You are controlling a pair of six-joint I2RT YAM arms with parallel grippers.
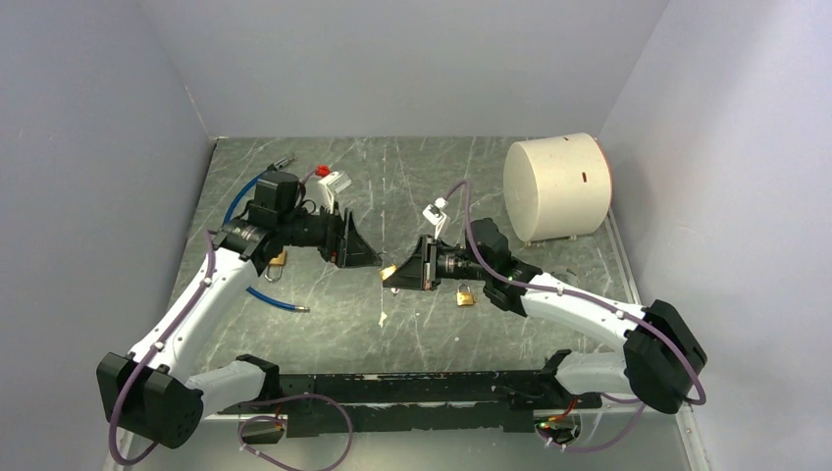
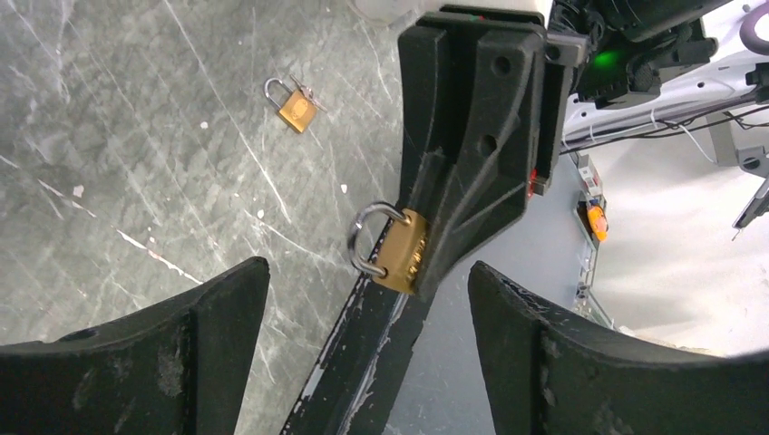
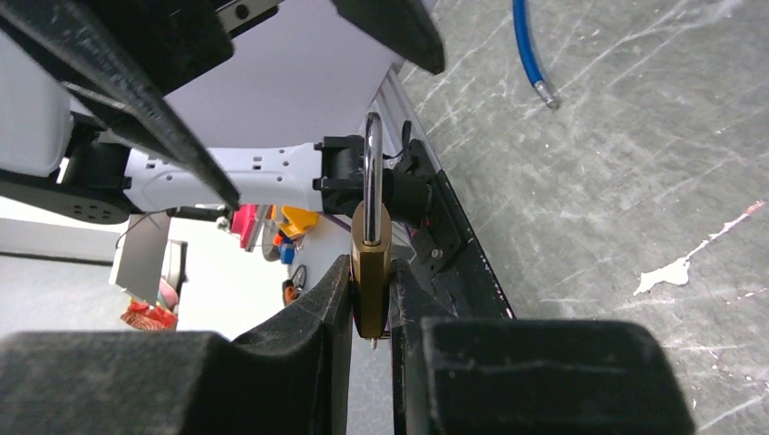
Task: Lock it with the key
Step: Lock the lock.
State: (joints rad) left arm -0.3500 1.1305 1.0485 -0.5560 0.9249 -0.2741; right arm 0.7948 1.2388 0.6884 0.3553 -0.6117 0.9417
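Observation:
A brass padlock (image 3: 370,272) with a steel shackle is pinched upright between the fingers of my right gripper (image 3: 370,265), shackle pointing away from the wrist. A small metal tip pokes out under its body. I cannot make out a key as such. From above, the right gripper (image 1: 397,275) holds the padlock (image 1: 390,272) above mid-table, facing the left gripper (image 1: 365,251). In the left wrist view the left gripper (image 2: 367,267) is open wide and empty, with the held padlock (image 2: 399,250) just beyond its fingertips.
A second brass padlock (image 1: 465,294) lies on the marble tabletop under the right arm. A third padlock (image 1: 278,260) sits beside the left arm. A large white cylinder (image 1: 557,186) stands back right, a blue hose (image 1: 275,299) lies at left, and a white and red part (image 1: 334,182) is behind.

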